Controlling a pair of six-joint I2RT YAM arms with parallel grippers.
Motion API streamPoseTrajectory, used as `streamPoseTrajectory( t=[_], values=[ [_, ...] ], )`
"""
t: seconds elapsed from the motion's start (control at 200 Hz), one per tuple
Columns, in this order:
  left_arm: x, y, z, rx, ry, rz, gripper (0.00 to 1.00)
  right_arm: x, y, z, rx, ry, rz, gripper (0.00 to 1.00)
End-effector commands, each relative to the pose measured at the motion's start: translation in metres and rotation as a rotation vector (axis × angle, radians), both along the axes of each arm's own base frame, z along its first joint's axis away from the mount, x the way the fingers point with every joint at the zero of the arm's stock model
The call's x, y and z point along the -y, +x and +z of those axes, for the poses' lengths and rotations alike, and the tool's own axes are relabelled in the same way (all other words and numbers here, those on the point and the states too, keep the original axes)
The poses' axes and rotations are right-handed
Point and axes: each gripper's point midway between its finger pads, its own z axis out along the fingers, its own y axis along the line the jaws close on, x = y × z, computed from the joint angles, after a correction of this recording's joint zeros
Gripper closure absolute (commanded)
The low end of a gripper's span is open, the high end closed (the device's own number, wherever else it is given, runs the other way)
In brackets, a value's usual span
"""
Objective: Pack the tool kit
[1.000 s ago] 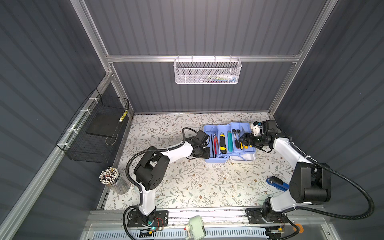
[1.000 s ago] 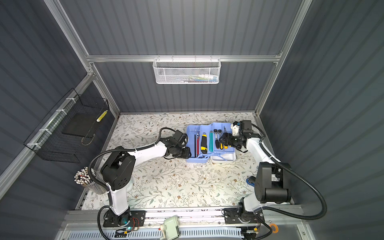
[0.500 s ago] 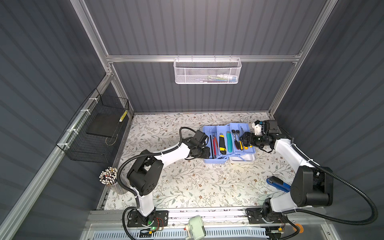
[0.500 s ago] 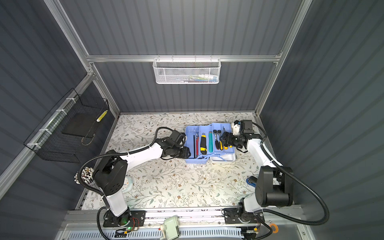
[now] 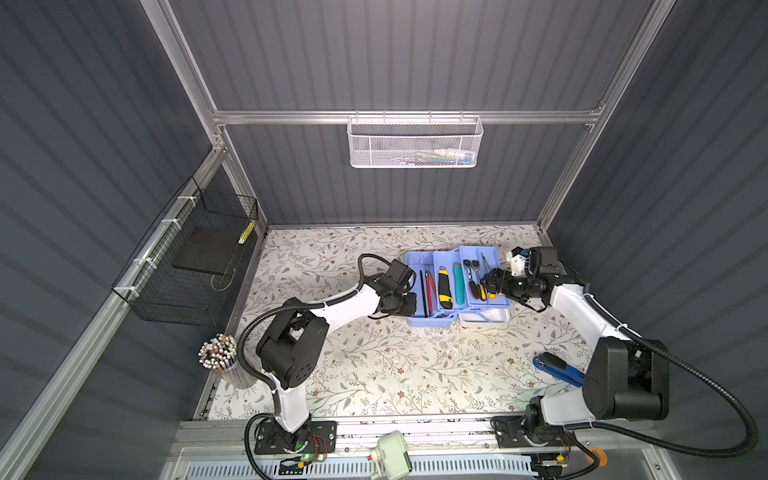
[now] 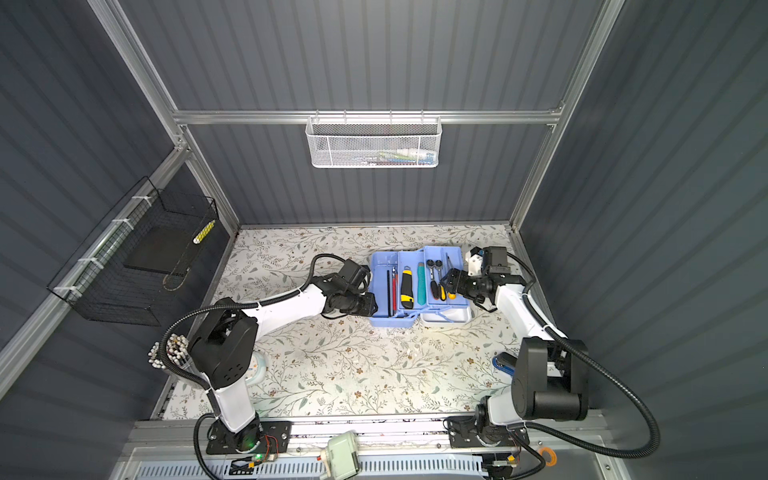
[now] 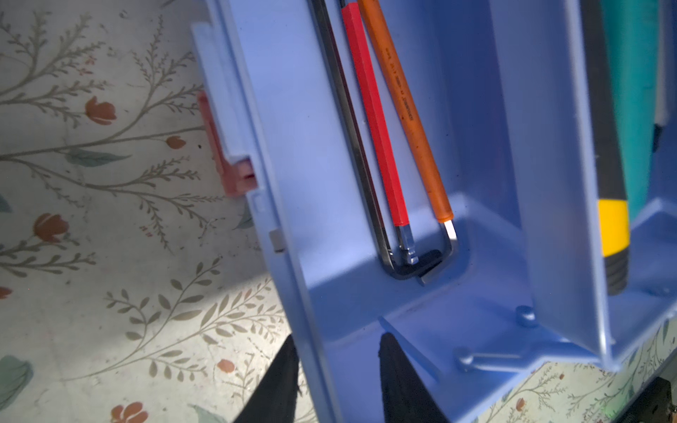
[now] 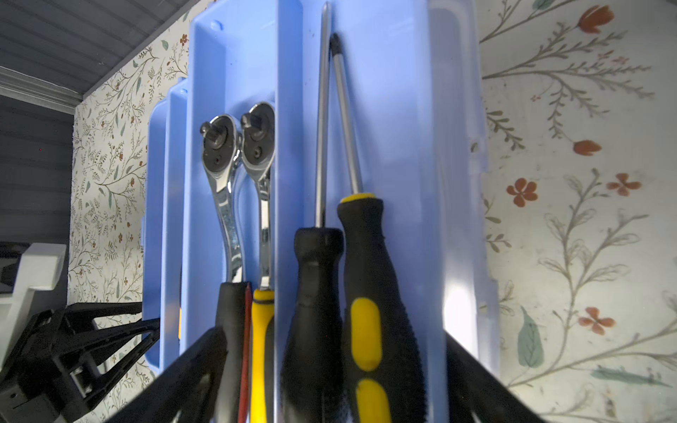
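We look down on a counter [image 5: 374, 365] under a cream sheet printed with grey-green sprigs and small rust flowers. Dark grey ribbed walls [image 5: 395, 62] close it in on three sides, framed by aluminium rails [image 5: 407, 117]. A mesh basket [image 5: 415, 143] hangs from the back rail and a wire basket [image 5: 199, 266] from the left wall. A jar [image 5: 218, 353] of white-tipped sticks stands at the counter's left edge. A stapler [image 5: 555, 368] lies near the right arm's base.

The box [image 5: 417, 270] sits open toward the back right of the counter, with its trays [image 5: 490, 255] stepped up to the right. The lid [image 5: 484, 316] shows white under them, and a pink latch [image 7: 227, 164] sits on the outer wall. The base holds three hex keys [image 7: 373, 121]. The middle tray holds two knives [image 5: 444, 286]. The top tray holds two ratchets [image 8: 219, 146] and two screwdrivers [image 8: 366, 293].

The orange key carries a line of small print, too blurred for us to read.

The left hand [image 7: 337, 344] is open and straddles the base's outer wall at the near corner. One of its fingers [image 7: 274, 384] is against the outside; the inner one stands clear of the wall. The right hand [image 8: 333, 331] spreads wide on either side of the top tray's end, and we cannot tell whether it presses on it.
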Motion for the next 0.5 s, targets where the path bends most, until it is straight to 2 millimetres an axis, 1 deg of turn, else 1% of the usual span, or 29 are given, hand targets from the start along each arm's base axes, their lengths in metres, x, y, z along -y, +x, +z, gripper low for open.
streamPoseTrajectory(
  t=[0.0,0.14,0.235,0.495],
  values=[
    [0.007,0.005,0.004,0.003,-0.019,-0.027,0.64,-0.01,-0.002,0.01,0.021,0.054,0.025,0.14],
    [0.01,0.004,0.002,-0.006,-0.032,-0.033,0.68,-0.015,-0.003,0.014,0.02,0.089,0.032,0.16],
    [0.014,0.004,0.003,-0.009,-0.048,-0.037,0.71,-0.019,-0.004,0.02,0.028,0.11,0.036,0.19],
    [0.023,0.004,0.006,-0.014,-0.084,-0.046,0.73,-0.032,-0.003,0.049,0.093,0.117,0.055,0.2]
  ],
)
